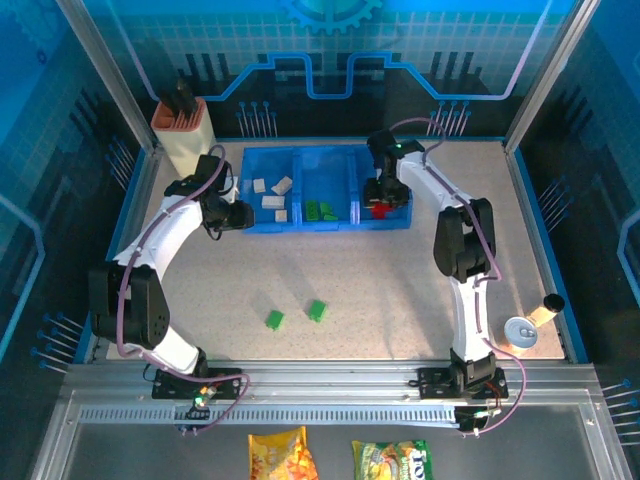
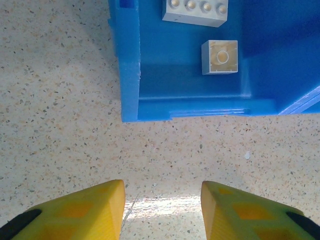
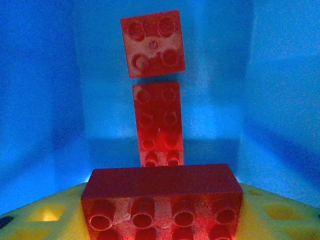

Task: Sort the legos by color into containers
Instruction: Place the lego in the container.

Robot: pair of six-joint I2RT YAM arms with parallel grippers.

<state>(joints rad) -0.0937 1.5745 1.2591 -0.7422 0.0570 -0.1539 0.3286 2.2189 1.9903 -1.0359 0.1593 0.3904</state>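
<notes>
Right now the thing to watch is the red brick point(image 3: 162, 200). It sits crosswise between the yellow fingers of the right end effector point(image 1: 380, 198), studs toward the wrist camera, and appears to be clamped by its short ends. It hangs inside the right-hand compartment of the containers point(image 1: 325, 227), just above a square red brick point(image 3: 152, 44) and a long red brick point(image 3: 158, 122) that lie loose on the blue floor. Held this low between the walls, it would, I judge, fall only a short way and not bounce out. The step in hand looks like the release of a red piece among its own colour.

Outward from there, the middle compartment holds green bricks point(image 1: 322, 210) and the left one cream bricks point(image 1: 272, 200), so each colour has its own bin. The left end effector point(image 2: 162, 200) hovers over bare worktop point(image 1: 400, 290) just beside the containers' near left corner. Its fingers stand a modest way apart with nothing between them, which suggests it is free for a pick.

A green brick point(image 1: 274, 319) and a second green brick point(image 1: 317, 310) lie near each other on the worktop, well apart from the containers. They look like what is left to sort, and the middle compartment is where they belong.
</notes>
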